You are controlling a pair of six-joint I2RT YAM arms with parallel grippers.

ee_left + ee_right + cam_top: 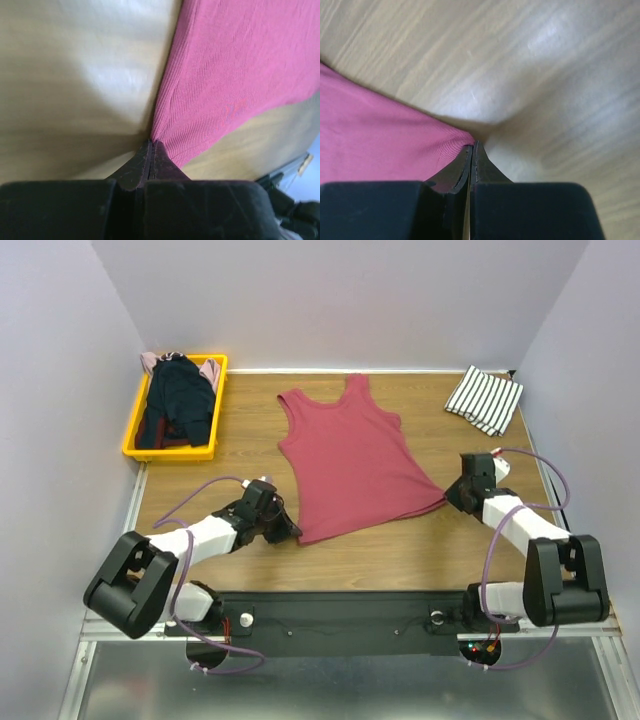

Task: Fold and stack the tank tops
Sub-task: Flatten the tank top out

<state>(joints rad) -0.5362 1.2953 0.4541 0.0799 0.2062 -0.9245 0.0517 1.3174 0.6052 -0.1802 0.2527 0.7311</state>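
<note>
A dark red tank top [350, 455] lies spread flat on the wooden table, straps toward the back. My left gripper [293, 532] is shut on its near left hem corner; in the left wrist view the red tank top [235, 75] runs to a point between the closed jaws of the left gripper [151, 143]. My right gripper [449, 497] is shut on the near right hem corner; in the right wrist view the red cloth [380, 140] ends at the tips of the right gripper [474, 145]. A folded white, black-striped tank top [485, 398] lies at the back right.
A yellow bin [168, 452] at the back left holds a dark navy top [175, 400] and a pale pink one [209, 371]. Purple walls close in the table on three sides. Both arm bases and their cables sit along the near edge.
</note>
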